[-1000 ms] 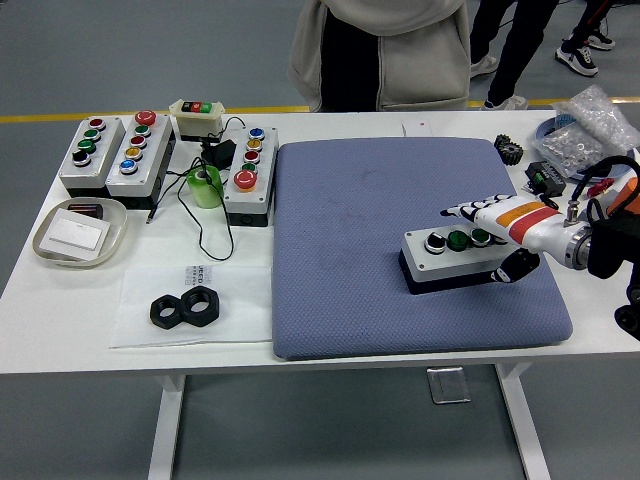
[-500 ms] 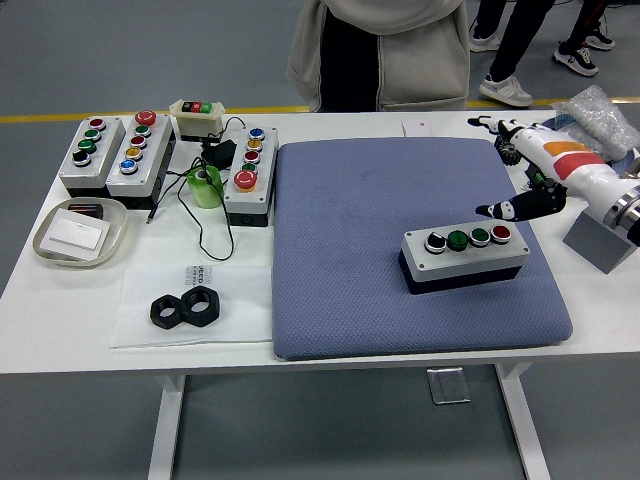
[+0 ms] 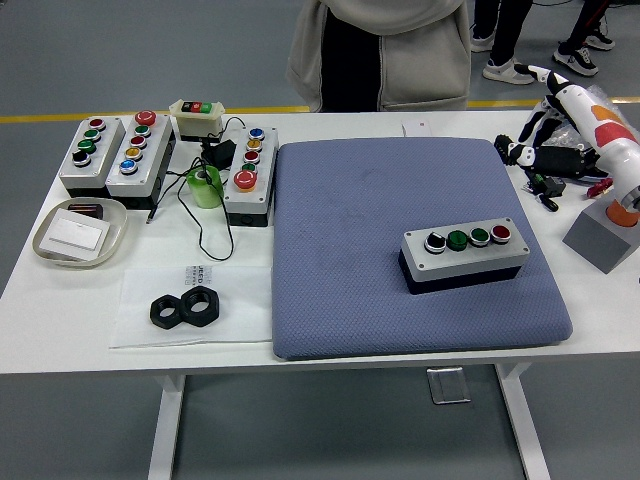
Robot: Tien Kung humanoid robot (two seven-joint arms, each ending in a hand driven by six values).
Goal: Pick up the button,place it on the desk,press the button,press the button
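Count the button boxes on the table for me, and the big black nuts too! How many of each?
Grey button boxes with a row of coloured buttons: 4 (far-left box, its neighbour, one beside the blue mat, one on the mat)
Small cream box with three buttons: 1
Black hexagonal nuts: 2
Total: 7

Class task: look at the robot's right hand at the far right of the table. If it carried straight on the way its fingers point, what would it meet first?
The right hand points left and away; probably the person across the table, though depth is unclear.
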